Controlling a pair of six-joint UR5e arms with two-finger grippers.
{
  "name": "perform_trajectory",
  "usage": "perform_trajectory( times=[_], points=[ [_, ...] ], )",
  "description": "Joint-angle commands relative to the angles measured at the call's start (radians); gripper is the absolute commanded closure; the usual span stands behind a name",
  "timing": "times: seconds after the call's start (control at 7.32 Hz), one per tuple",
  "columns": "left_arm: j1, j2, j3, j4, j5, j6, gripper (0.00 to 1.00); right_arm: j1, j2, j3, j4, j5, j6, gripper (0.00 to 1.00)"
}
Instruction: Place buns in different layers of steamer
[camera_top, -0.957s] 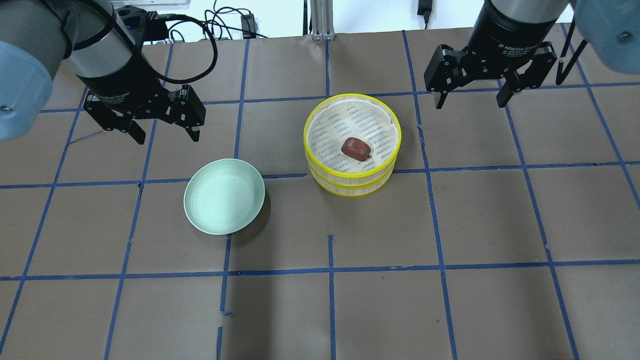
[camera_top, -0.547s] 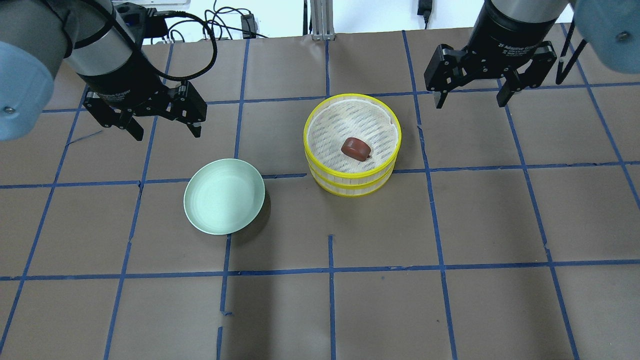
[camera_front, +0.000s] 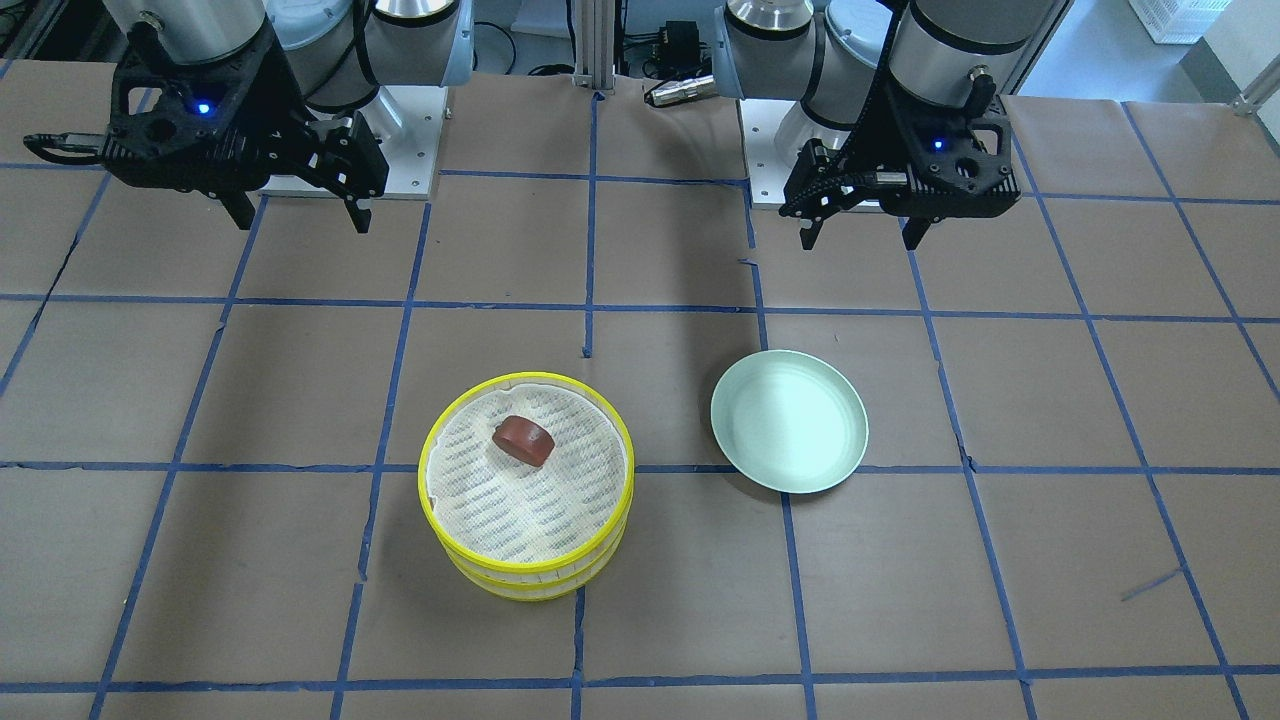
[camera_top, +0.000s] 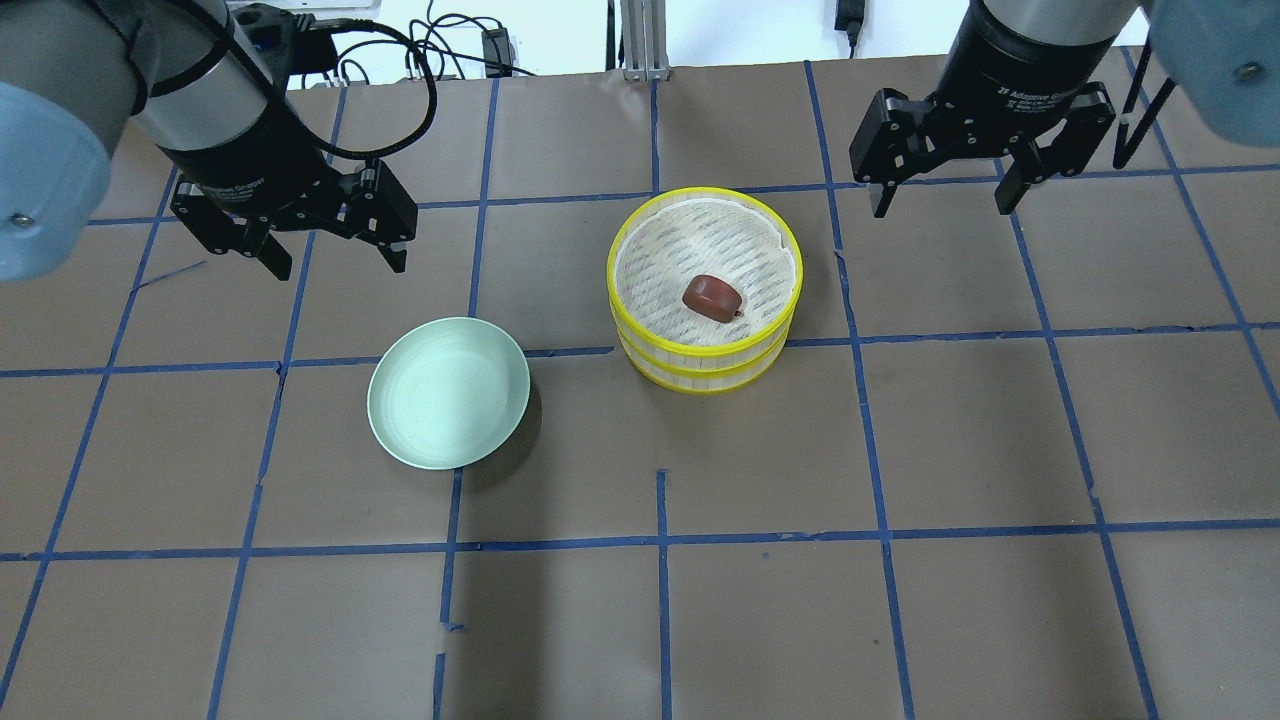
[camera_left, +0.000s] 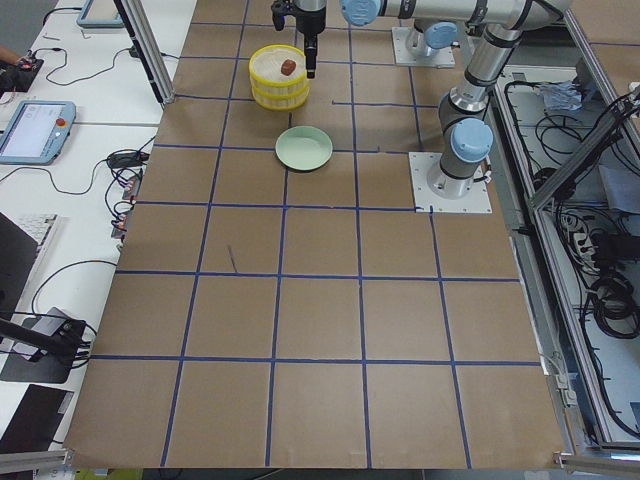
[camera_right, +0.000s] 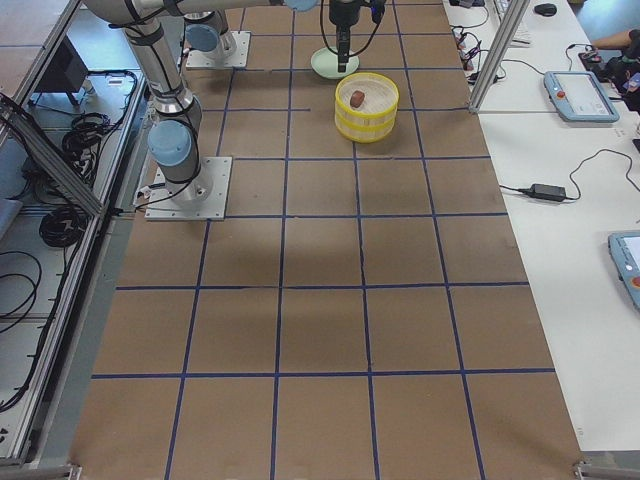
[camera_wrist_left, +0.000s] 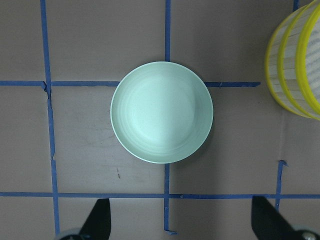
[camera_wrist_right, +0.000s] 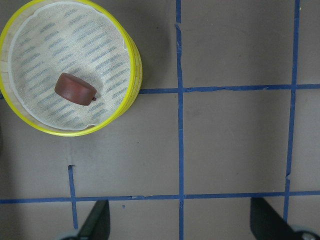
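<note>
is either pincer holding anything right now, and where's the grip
Nothing is held. The left pincer and right pincer both hang open and empty; the brown bun lies loose in the top steamer layer.

The left arm (camera_top: 195, 95) and right arm (camera_front: 190, 25) are smooth silver-grey tubes linked by rounded joints. Each joint is closed by a pale blue cap (camera_top: 45, 170) with a small screw (camera_top: 15, 220) at its centre. A black cable (camera_top: 425, 85) loops along the left arm's wrist. The left gripper (camera_top: 338, 255) and right gripper (camera_top: 942, 195) are matt black, with cylindrical bodies, angular linkages and two slim fingers apiece. White "2F Adaptive" lettering (camera_top: 1040, 88) runs around the right one's body. A black housing above each gripper carries a small blue light (camera_front: 204, 108). Each arm rises from a square, pale metal base plate (camera_left: 425, 200).
</note>
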Motion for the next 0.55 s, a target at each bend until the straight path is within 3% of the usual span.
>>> perform_trajectory(
  times=[0.0, 0.41],
  points=[
    [0.001, 0.000, 0.000, 0.001, 0.000, -0.003, 0.00, 0.000, -0.001, 0.001, 0.001, 0.005, 0.000, 0.00],
    [-0.002, 0.000, 0.000, -0.007, -0.002, -0.003, 0.00, -0.006, -0.001, 0.004, 0.001, -0.004, -0.012, 0.00]
  ],
)
